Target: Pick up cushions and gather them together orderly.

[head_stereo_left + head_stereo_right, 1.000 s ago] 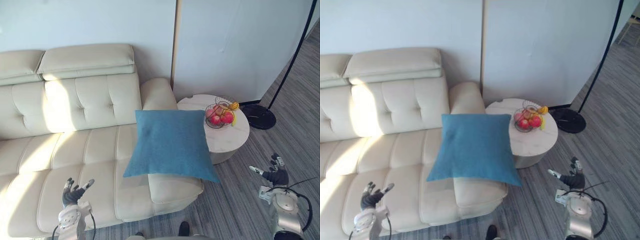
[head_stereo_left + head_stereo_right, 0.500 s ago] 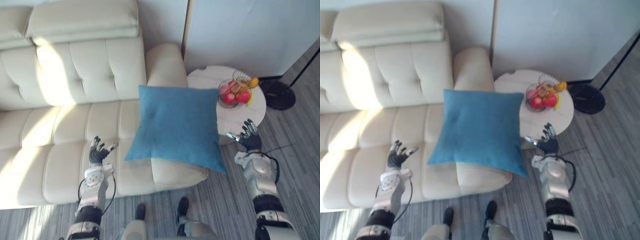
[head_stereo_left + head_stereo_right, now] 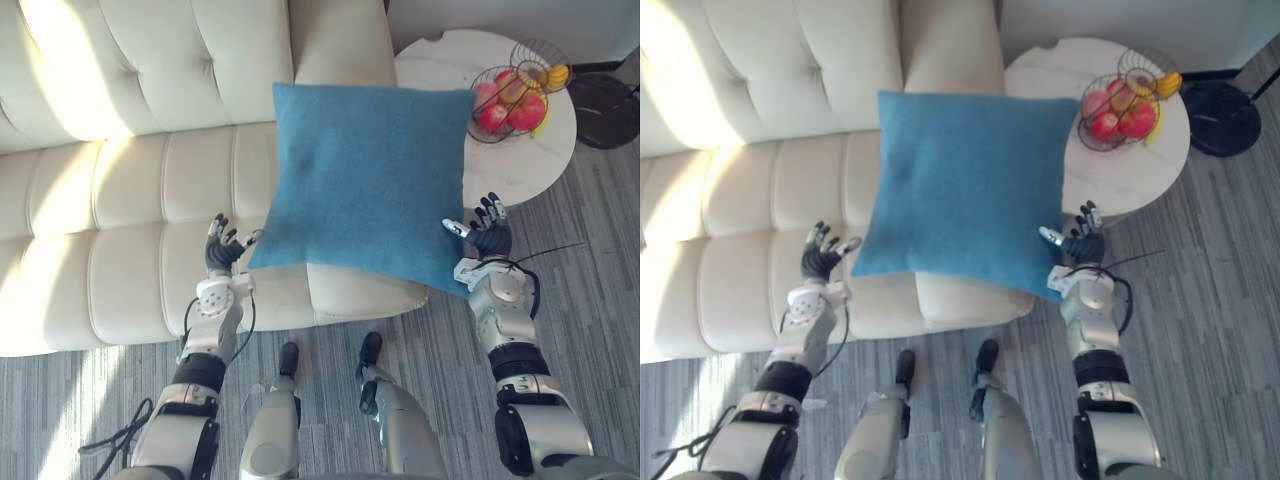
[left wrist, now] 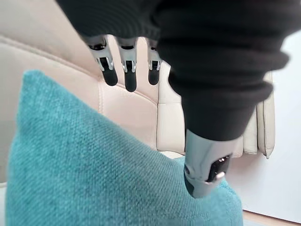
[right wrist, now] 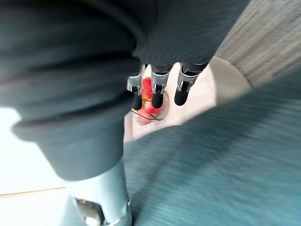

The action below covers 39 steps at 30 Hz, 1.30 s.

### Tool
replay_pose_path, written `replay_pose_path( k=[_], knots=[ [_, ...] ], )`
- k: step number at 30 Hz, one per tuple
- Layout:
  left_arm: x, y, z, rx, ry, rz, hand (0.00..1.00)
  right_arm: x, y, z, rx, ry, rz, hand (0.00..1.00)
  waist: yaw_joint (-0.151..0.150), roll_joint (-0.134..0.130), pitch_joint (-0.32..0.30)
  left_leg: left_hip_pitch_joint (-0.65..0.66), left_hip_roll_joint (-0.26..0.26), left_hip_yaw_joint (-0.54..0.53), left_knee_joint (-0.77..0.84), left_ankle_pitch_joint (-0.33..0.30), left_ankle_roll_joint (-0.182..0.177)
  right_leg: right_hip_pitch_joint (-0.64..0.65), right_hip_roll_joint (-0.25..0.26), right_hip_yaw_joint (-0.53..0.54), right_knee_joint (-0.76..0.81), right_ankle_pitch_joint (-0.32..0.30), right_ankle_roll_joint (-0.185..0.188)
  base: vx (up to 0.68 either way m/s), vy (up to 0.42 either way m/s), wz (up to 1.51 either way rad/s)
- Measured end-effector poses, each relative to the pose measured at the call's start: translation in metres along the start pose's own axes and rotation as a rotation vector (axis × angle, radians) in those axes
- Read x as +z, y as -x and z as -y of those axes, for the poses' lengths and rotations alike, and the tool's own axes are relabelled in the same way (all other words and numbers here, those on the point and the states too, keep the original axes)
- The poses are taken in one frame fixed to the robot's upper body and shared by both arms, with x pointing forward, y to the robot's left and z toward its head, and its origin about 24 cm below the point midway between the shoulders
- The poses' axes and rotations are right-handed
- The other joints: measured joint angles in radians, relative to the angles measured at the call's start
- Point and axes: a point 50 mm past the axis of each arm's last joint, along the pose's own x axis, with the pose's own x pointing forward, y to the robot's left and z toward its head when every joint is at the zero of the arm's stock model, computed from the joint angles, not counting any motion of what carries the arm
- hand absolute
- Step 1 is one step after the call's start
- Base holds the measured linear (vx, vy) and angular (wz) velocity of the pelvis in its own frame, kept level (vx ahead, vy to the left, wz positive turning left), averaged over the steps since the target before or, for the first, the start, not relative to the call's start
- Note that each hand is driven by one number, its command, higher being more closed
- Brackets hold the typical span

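One teal-blue cushion (image 3: 365, 180) lies across the right end of a cream tufted sofa (image 3: 120, 200), covering part of the end seat and the armrest, with its near right corner jutting past the sofa's front edge over the grey striped floor (image 3: 600, 270). The left hand (image 3: 222, 255) hangs over the seat just beside the cushion's near left corner, its fingers straight and spread, grasping nothing; in the left wrist view its fingers (image 4: 129, 66) point towards the sofa's backrest while the thumb (image 4: 202, 169) shows against the cushion's woven cloth, and whether it touches cannot be told. The right hand (image 3: 488, 235) is raised just beside the cushion's near right edge, between the cushion and a round white side table (image 3: 440, 65), its fingers likewise straight and splayed and holding nothing; the right wrist view shows its fingers (image 5: 157, 89) stretched out towards the side table and the fruit. On the side table stands a wire fruit basket (image 3: 515, 95) holding red and yellow fruit, near the table's far edge. A black round lamp base (image 3: 607, 97) sits on the floor just beyond the table
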Motion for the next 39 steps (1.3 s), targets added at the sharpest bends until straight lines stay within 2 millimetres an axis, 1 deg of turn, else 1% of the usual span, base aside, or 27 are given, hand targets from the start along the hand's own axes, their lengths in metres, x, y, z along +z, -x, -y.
replay_pose_path(
  k=[1, 2, 3, 4, 6, 10, 11, 14, 16, 19, 20, 22, 24, 28, 30, 31, 32, 35, 38, 39],
  knots=[
    [0.004, -0.003, 0.009, -0.028, 0.001, 0.007, 0.00, 0.003, -0.001, -0.005, 0.015, -0.004, 0.008, 0.00, 0.000, -0.001, 0.003, -0.019, 0.001, 0.003, 0.009, 0.000, 0.000, -0.014, 0.000, 0.000, 0.003, 0.001, -0.001, -0.05, -0.014, -0.04],
    [0.006, -0.004, 0.012, -0.038, 0.002, 0.014, 0.00, 0.004, -0.002, -0.007, 0.019, -0.014, 0.011, 0.00, 0.000, -0.001, 0.008, -0.022, 0.002, 0.004, 0.011, 0.000, 0.000, -0.016, 0.000, -0.001, 0.003, 0.001, -0.002, -0.04, -0.017, 0.02],
    [0.013, -0.007, 0.023, -0.068, 0.008, 0.032, 0.00, 0.006, -0.003, -0.012, 0.032, -0.027, 0.018, 0.00, 0.000, 0.000, 0.016, -0.031, 0.005, 0.011, 0.012, 0.000, 0.000, -0.024, 0.000, -0.003, 0.003, 0.002, -0.002, 0.00, 0.000, 0.00],
    [0.016, -0.008, 0.028, -0.081, 0.008, 0.039, 0.00, 0.007, -0.003, -0.015, 0.036, -0.031, 0.022, 0.00, 0.000, 0.000, 0.016, -0.037, 0.007, 0.015, 0.012, 0.000, 0.000, -0.031, 0.000, -0.003, 0.004, 0.003, -0.003, 0.00, 0.000, 0.00],
    [0.024, -0.012, 0.043, -0.124, -0.002, 0.059, 0.00, 0.010, -0.005, -0.022, 0.050, -0.045, 0.031, 0.00, -0.001, 0.000, 0.017, -0.065, 0.012, 0.028, 0.021, 0.004, -0.003, -0.059, 0.001, -0.002, 0.005, 0.009, -0.011, 0.00, 0.000, 0.00],
    [0.032, -0.017, 0.057, -0.164, -0.063, 0.076, 0.00, 0.013, -0.006, -0.031, 0.063, -0.053, 0.037, 0.00, -0.003, 0.001, 0.019, -0.088, 0.015, 0.036, 0.033, 0.004, -0.003, -0.079, 0.003, 0.001, 0.006, 0.012, -0.012, 0.01, -0.002, -0.02],
    [0.036, -0.019, 0.059, -0.172, -0.074, 0.088, 1.00, 0.016, -0.008, -0.032, 0.064, -0.060, 0.044, 1.00, -0.003, 0.002, 0.020, -0.096, 0.016, 0.039, 0.037, 0.004, -0.004, -0.084, 0.003, 0.003, 0.006, 0.013, -0.012, 0.04, 0.000, -0.04],
    [0.049, -0.024, 0.070, -0.193, -0.090, 0.120, 1.00, 0.024, -0.011, -0.038, 0.076, -0.072, 0.067, 1.00, -0.003, -0.004, 0.038, -0.107, 0.019, 0.046, 0.043, 0.002, -0.005, -0.090, 0.005, 0.004, 0.000, 0.019, -0.013, 0.00, 0.000, 0.00],
    [0.062, -0.027, 0.077, -0.195, -0.088, 0.158, 1.00, 0.035, -0.016, -0.042, 0.075, -0.109, 0.101, 1.00, -0.003, -0.004, 0.038, -0.138, 0.028, 0.076, 0.048, 0.002, -0.005, -0.114, 0.006, 0.005, -0.014, 0.033, -0.014, 0.00, -0.002, -0.02],
    [0.074, -0.029, 0.081, -0.185, -0.084, 0.190, 1.00, 0.043, -0.018, -0.043, 0.070, -0.155, 0.126, 1.00, -0.004, -0.004, 0.039, -0.158, 0.034, 0.099, 0.071, 0.002, -0.005, -0.118, 0.010, 0.012, -0.036, 0.052, -0.012, 0.01, 0.007, -0.06],
    [0.075, -0.029, 0.082, -0.186, -0.084, 0.195, 1.00, 0.043, -0.018, -0.043, 0.070, -0.162, 0.128, 1.00, -0.004, -0.004, 0.039, -0.159, 0.034, 0.100, 0.074, 0.000, -0.004, -0.118, 0.010, 0.013, -0.036, 0.053, -0.012, 0.03, 0.015, -0.05],
    [0.086, -0.028, 0.087, -0.196, -0.078, 0.238, 1.00, 0.050, -0.019, -0.044, 0.073, -0.196, 0.148, 1.00, -0.004, -0.004, 0.039, -0.165, 0.034, 0.102, 0.082, -0.002, -0.002, -0.118, 0.010, 0.014, -0.040, 0.056, -0.011, 0.00, 0.000, 0.00],
    [0.094, -0.027, 0.091, -0.198, -0.063, 0.268, 1.00, 0.052, -0.019, -0.045, 0.078, -0.201, 0.158, 1.00, -0.004, -0.004, 0.039, -0.165, 0.035, 0.102, 0.083, -0.002, -0.002, -0.117, 0.011, 0.014, -0.041, 0.057, -0.011, 0.00, 0.000, 0.00],
    [0.110, -0.022, 0.096, -0.203, -0.011, 0.330, 1.00, 0.054, -0.015, -0.054, 0.104, -0.238, 0.166, 1.00, -0.006, -0.005, 0.040, -0.155, 0.038, 0.108, 0.083, -0.002, -0.003, -0.109, 0.012, 0.014, -0.042, 0.057, -0.011, 0.02, -0.002, -0.02],
    [0.116, -0.019, 0.098, -0.203, 0.007, 0.354, 1.00, 0.058, -0.011, -0.058, 0.110, -0.255, 0.185, 1.00, -0.007, -0.005, 0.040, -0.130, 0.041, 0.116, 0.078, -0.002, -0.003, -0.083, 0.015, 0.015, -0.048, 0.057, -0.011, 0.06, -0.006, -0.03],
    [0.118, -0.015, 0.101, -0.206, 0.028, 0.365, 1.00, 0.058, -0.005, -0.057, 0.113, -0.268, 0.199, 1.00, -0.007, -0.005, 0.040, -0.100, 0.044, 0.125, 0.076, -0.003, -0.003, -0.049, 0.018, 0.013, -0.056, 0.056, -0.011, 0.07, 0.001, 0.00],
    [0.119, -0.014, 0.101, -0.206, 0.039, 0.369, 1.00, 0.058, -0.003, -0.056, 0.115, -0.273, 0.202, 1.00, -0.007, -0.005, 0.040, -0.091, 0.045, 0.125, 0.073, -0.005, -0.002, -0.041, 0.018, 0.012, -0.058, 0.055, -0.010, 0.07, 0.012, 0.02],
    [0.121, 0.000, 0.101, -0.234, 0.088, 0.409, 1.00, 0.055, 0.013, -0.054, 0.117, -0.324, 0.236, 1.00, -0.012, -0.005, 0.040, -0.048, 0.044, 0.126, 0.059, -0.010, 0.000, 0.005, 0.018, 0.007, -0.071, 0.050, -0.004, 0.05, 0.027, 0.03],
    [0.113, 0.016, 0.097, -0.248, 0.139, 0.426, 1.00, 0.045, 0.031, -0.050, 0.110, -0.365, 0.240, 1.00, -0.014, -0.004, 0.039, 0.013, 0.043, 0.124, 0.038, -0.012, 0.001, 0.060, 0.018, 0.000, -0.073, 0.036, 0.001, 0.06, 0.032, 0.06],
    [0.104, 0.025, 0.094, -0.244, 0.168, 0.414, 1.00, 0.038, 0.041, -0.048, 0.104, -0.380, 0.231, 1.00, -0.014, -0.003, 0.033, 0.049, 0.042, 0.123, 0.023, -0.012, 0.001, 0.092, 0.017, -0.005, -0.072, 0.025, 0.001, 0.07, 0.027, 0.09]
  ],
)
